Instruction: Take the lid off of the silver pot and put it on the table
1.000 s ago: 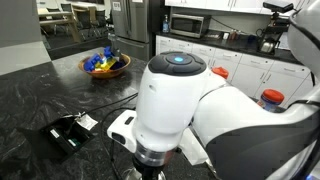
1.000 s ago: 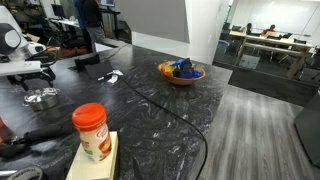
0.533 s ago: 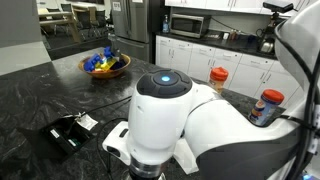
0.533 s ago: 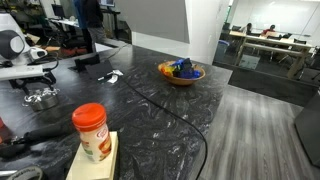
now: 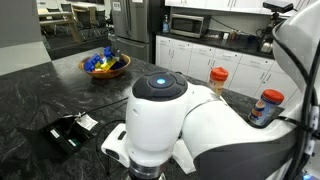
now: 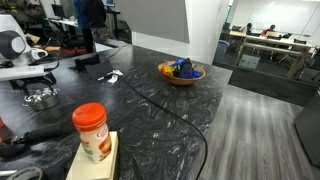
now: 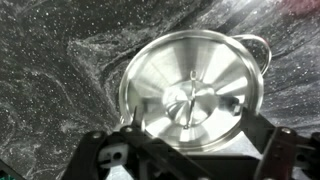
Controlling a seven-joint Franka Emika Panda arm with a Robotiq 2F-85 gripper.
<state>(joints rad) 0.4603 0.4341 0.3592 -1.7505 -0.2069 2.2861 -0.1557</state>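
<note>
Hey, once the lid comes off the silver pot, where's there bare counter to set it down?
The widest bare stretch of the table lies between the orange-lidded jar and the black cable. The marbled patch left of the lid in the wrist view is also free. It is crowded around the black object.

Wrist view: the table point(image 7: 60, 60) lies bare around the silver pot point(image 7: 262, 45) on every visible side; one side handle juts past the rim of the lid point(image 7: 192, 100). In an exterior view, a black cable point(image 6: 160, 104) crosses the open stretch toward the black object; an orange-lidded canister point(image 6: 90, 130) on a wooden block point(image 6: 95, 162) stands near the pot.
</note>
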